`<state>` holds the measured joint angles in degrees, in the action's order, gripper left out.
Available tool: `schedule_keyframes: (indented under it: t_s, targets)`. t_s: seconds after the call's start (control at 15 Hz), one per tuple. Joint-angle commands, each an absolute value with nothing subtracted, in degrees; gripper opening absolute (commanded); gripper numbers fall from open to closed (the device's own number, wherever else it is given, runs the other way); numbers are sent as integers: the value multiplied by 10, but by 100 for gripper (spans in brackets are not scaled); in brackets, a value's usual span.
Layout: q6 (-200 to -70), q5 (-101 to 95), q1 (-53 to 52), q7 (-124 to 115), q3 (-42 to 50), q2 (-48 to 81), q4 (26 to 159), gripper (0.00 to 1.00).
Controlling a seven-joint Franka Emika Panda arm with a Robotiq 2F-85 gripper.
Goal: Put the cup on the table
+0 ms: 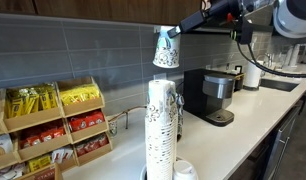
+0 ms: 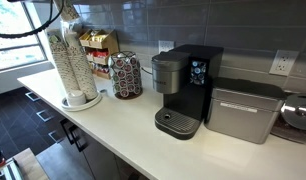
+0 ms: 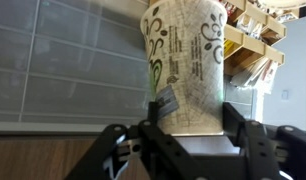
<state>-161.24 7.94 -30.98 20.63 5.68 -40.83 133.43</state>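
- Grey wall tiles back a long pale countertop (image 1: 249, 114) (image 2: 123, 128), the table, which runs along the wall in both exterior views.
- On it stand tall columns of stacked cups (image 1: 160, 125) (image 2: 68, 60) with the same dark scribbled print. In an exterior view a plain white round piece (image 1: 184, 170) lies at their foot.
- A wooden snack rack (image 1: 53, 125) (image 2: 99, 48) full of yellow and red packets sits against the wall beside the stacks. The wrist view catches it in its upper right corner (image 3: 255, 45).
- A black coffee machine (image 1: 207, 95) (image 2: 183, 85) stands further along the countertop. In an exterior view a round wire pod holder (image 2: 125, 76) stands between the stacks and the machine, a brushed-steel box (image 2: 243, 110) just beyond it, and a wall socket (image 2: 282, 63) above that.
- The arm reaches in from the upper right of an exterior view, and its gripper (image 1: 169, 33) (image 3: 193, 122) points left, roughly level.
- The fingers are pinched on the cup (image 1: 166, 52) (image 3: 183, 60), one on each side of its narrow end, as the wrist view shows plainly.
- The cup is a white paper one with dark curling print. It hangs in the air with its wider end lowest, above the top of the nearest stack and clear of it.
- It is well above the countertop and touches nothing but the fingers.
- In the exterior view that takes in the steel box, the held cup shows at the top edge, above the stacks.
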Motion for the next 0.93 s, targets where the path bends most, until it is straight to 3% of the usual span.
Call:
schedule_keyframes:
  t_s: [0.0,0.87]
  targets:
    - [-1562,43,-251,197,25,-417,1306,38]
    - [-1306,-55,-100,201,-9,-440,1326,38]
